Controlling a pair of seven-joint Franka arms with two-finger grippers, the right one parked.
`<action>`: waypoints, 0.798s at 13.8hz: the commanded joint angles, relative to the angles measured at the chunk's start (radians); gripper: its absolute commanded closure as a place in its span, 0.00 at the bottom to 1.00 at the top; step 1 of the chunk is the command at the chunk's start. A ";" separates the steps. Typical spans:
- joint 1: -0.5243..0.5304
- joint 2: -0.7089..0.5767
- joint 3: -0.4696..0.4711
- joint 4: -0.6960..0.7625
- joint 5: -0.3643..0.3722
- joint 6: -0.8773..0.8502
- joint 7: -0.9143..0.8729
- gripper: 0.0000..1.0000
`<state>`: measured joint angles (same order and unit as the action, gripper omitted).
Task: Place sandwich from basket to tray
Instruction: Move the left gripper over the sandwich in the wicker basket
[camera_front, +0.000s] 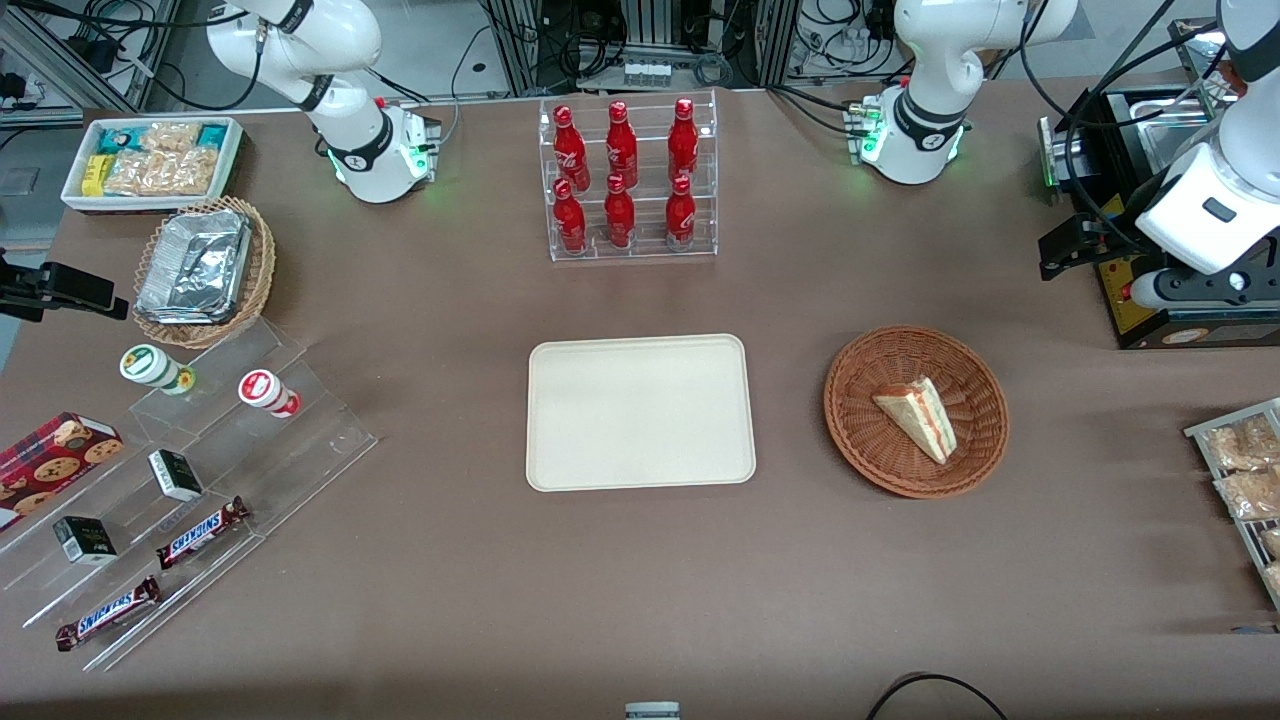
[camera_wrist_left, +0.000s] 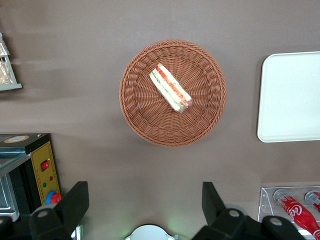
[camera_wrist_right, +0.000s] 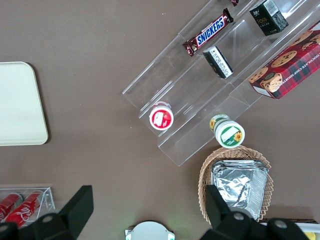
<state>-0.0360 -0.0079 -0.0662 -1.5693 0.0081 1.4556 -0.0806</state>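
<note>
The sandwich (camera_front: 918, 416) lies in the basket (camera_front: 860, 440), a little off its middle, on its flat face with the striped cut edge turned up and outward. In the left wrist view the sandwich (camera_wrist_left: 170, 86) shows its red, orange and green layers and nothing touches it. The basket (camera_wrist_left: 135, 107) stands on the brown table (camera_front: 420, 560), beside the tray (camera_front: 640, 412) and toward the working arm's end of the table; a strip of bare table lies between the two.

The pincer (camera_wrist_left: 145, 202) hangs high above the table with its two dark fingers (camera_wrist_left: 74, 200) spread wide apart and gripping nothing. In the wrist view it sits over bare table just outside the basket's rim, not over the sandwich. In the front view the pincer (camera_front: 1068, 250) is held up at the working arm's end, farther from the camera than the basket, close to a black and yellow box (camera_front: 1160, 310).

The tray carries nothing; its corner shows in the wrist view too (camera_wrist_left: 290, 95).

Taking the tray as the mark: a clear rack of red bottles (camera_front: 625, 180) stands farther from the camera than the tray. Toward the parked arm's end lie a clear stepped stand (camera_front: 200, 480) with Snickers bars (camera_front: 200, 532), small dark boxes and two round tubs, a tan basket of foil containers (camera_front: 200, 270), a white bin of snack packets (camera_front: 150, 160) and a red cookie box (camera_front: 55, 455).
</note>
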 joint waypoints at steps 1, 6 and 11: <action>0.011 -0.001 -0.014 0.002 -0.003 0.026 0.013 0.00; 0.005 0.071 -0.018 -0.034 -0.003 0.054 0.012 0.00; -0.019 0.078 -0.023 -0.245 -0.005 0.285 0.002 0.00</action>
<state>-0.0461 0.0933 -0.0866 -1.7235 0.0068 1.6580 -0.0805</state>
